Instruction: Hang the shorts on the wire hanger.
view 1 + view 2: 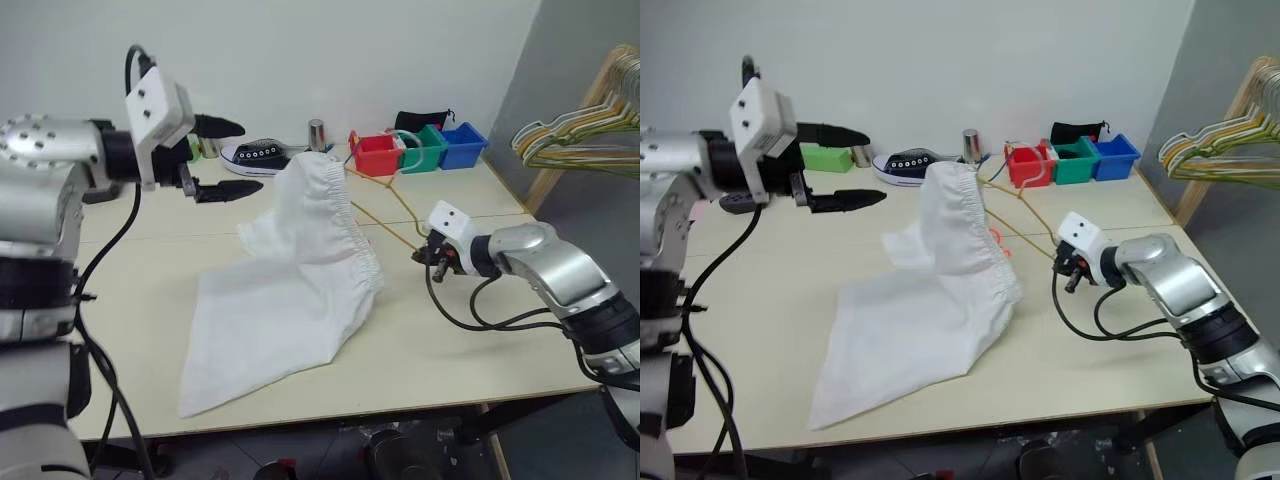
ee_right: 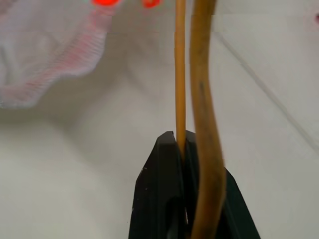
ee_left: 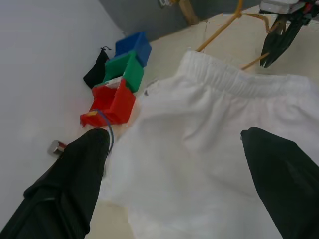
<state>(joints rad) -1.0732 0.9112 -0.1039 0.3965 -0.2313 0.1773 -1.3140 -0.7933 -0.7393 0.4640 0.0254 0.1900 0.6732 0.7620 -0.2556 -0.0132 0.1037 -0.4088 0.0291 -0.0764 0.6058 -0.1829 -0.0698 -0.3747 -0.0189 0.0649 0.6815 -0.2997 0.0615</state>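
Left hand [image 1: 218, 158] hangs wide open above the table [image 1: 130, 290], holding nothing, just left of the shorts [image 1: 290, 290]. Shorts are draped over the hanger [image 1: 385, 205], waistband propped up, legs trailing on the table. Right hand [image 1: 432, 256] is clamped on the wire. Risk imo: tilt the hanger and the cloth slides right off.

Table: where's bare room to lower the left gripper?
Bare table lies left of the shorts, below the open left gripper. Crowded along the back: sneaker, bins. The right gripper, shut on the wire hanger, occupies the right.
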